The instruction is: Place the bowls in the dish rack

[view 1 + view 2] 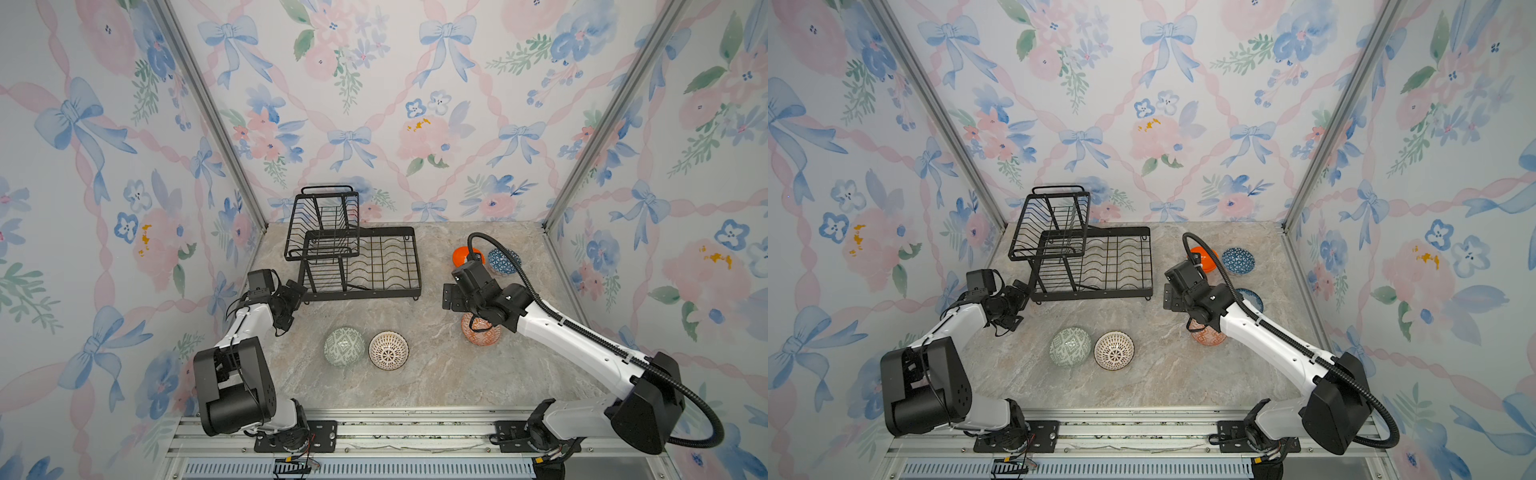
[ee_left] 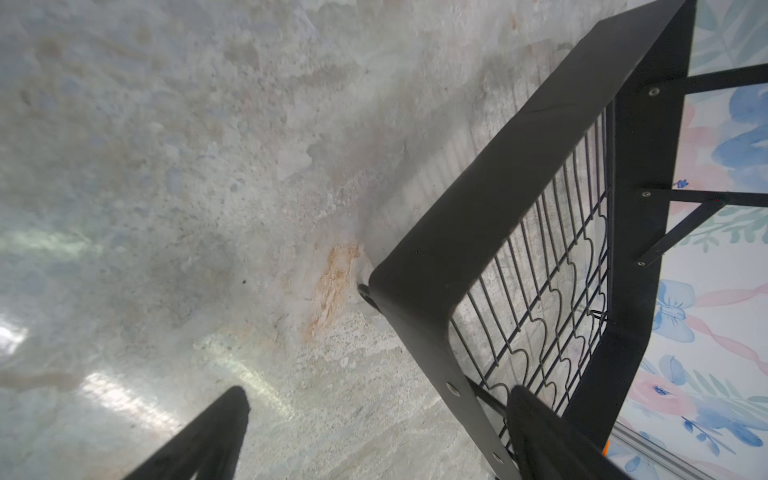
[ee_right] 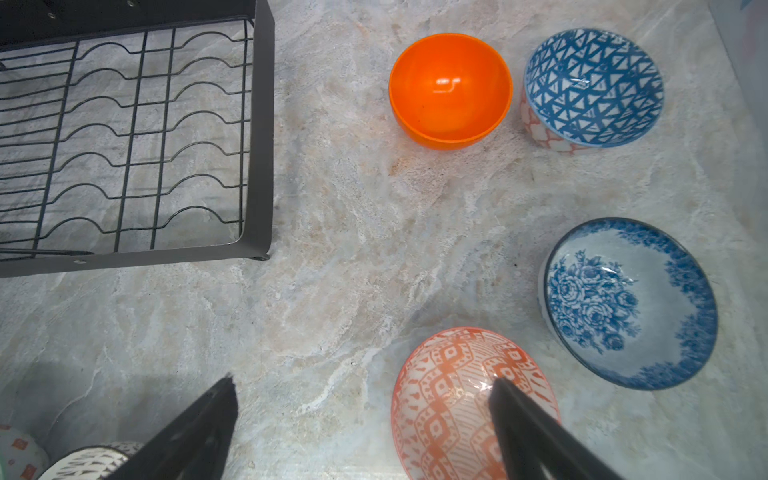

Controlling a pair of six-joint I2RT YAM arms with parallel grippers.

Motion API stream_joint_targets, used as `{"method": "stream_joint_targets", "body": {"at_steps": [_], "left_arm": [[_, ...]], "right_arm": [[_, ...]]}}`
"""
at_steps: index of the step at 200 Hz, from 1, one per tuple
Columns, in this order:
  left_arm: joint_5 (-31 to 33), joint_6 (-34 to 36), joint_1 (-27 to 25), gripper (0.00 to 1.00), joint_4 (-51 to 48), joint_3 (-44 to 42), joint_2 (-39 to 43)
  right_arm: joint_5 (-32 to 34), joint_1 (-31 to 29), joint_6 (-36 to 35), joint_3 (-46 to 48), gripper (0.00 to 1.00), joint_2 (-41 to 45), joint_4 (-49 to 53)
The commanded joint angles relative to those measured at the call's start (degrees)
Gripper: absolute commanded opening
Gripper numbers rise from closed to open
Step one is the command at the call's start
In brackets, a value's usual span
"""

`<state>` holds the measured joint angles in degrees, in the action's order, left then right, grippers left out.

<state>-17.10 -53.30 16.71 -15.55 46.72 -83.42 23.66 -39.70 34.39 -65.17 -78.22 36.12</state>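
Well, in both top views the rack (image 1: 365,293) sits in the tabletop's (image 1: 415,386) back left corner, bowls (image 1: 344,347) near the front and right edges. Left wrist: left jaws apart by the rack. Right wrist: right jaws apart over a patterned bowl (image 3: 444,395).

Matt black metal on the dish rack (image 3: 262,137): thin wire grid, flat smooth banding. Beside the dish rack, glossy, plastic-looking orange bowl (image 3: 450,89) with a bright highlight. Past it, shiny glazed blue geometric bowl (image 3: 594,85) and blue-and-white floral bowl (image 3: 627,303). Under the dish rack, smooth marbled stone-look tabletop (image 3: 353,249), faintly reflective.
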Motion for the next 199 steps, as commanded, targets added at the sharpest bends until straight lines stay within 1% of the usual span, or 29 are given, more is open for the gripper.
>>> {"method": "stream_joint_targets", "body": {"at_steps": [1,13,23,47,54,60,68,76,86,100,106,119,132,145,155,161,174,188,199], "left_arm": [[-0.5,2.7,0.4,0.98,-0.2,2.6,-1.6],[-0.5,3.0,0.5,0.98,-0.2,3.7,-2.8],[-0.6,3.2,0.4,0.98,-0.2,4.7,-4.1],[-0.7,4.4,0.4,0.9,-0.1,6.9,-7.0],[-0.5,4.6,0.3,0.84,-0.1,7.4,-7.8],[-0.5,4.8,0.3,0.75,-0.1,7.9,-8.5],[-0.8,5.2,0.3,0.67,-0.1,8.6,-9.5],[-1.1,5.7,0.3,0.61,-0.2,9.2,-10.5],[-1.0,6.1,0.4,0.58,-0.2,9.7,-11.4],[-1.1,6.8,0.3,0.44,-0.2,10.5,-12.4],[-1.2,7.3,0.2,0.4,-0.2,10.9,-13.1],[-1.4,8.1,0.0,0.36,-0.2,11.5,-14.2],[-1.5,8.6,-0.1,0.29,-0.3,11.8,-14.8],[-1.3,9.4,-0.3,0.27,-0.3,11.8,-15.0],[-1.0,10.1,-0.4,0.17,-0.3,11.8,-15.1],[-0.8,10.6,-0.6,0.13,-0.3,12.0,-15.3],[-1.0,11.3,-0.9,0.12,-0.4,12.0,-15.8],[-1.1,12.3,-1.6,0.06,-0.5,12.6,-16.4],[-0.1,13.3,-2.3,0.04,-1.1,13.3,-16.8]], "right_arm": [[0.9,0.6,0.6,0.7,0.97,1.0,0.3],[-0.8,0.5,-1.1,1.0,0.97,1.1,-1.4],[-0.8,0.2,-1.8,0.9,0.97,1.1,-1.8],[0.4,-0.1,-2.0,0.0,0.97,0.5,-1.3],[0.9,-0.1,-1.8,-0.4,0.97,0.3,-0.7],[1.0,-0.2,-1.9,-0.4,0.97,0.3,-0.7],[1.1,-0.1,-1.9,-0.3,0.97,0.3,-1.1],[1.3,-0.1,-1.9,-0.2,0.97,0.4,-1.2],[1.3,0.0,-1.8,-0.3,0.97,0.3,-1.1],[1.4,0.2,-1.6,-0.4,0.97,0.3,-1.1],[1.4,0.2,-1.6,-0.4,0.97,0.1,-1.1],[1.3,0.3,-1.8,-0.7,0.97,-0.2,-1.0],[1.2,0.3,-1.8,-1.3,0.97,-0.7,-0.4],[1.4,0.5,-1.8,-1.7,0.97,-1.2,0.1],[1.7,0.6,-1.6,-2.0,0.97,-1.6,0.5],[1.7,0.8,-1.5,-2.2,0.97,-1.8,0.8],[1.7,1.0,-1.1,-2.2,0.97,-1.9,0.9],[1.7,1.4,-0.9,-2.2,0.97,-1.9,0.8],[1.6,1.5,-0.8,-2.2,0.97,-1.9,0.8]]}}
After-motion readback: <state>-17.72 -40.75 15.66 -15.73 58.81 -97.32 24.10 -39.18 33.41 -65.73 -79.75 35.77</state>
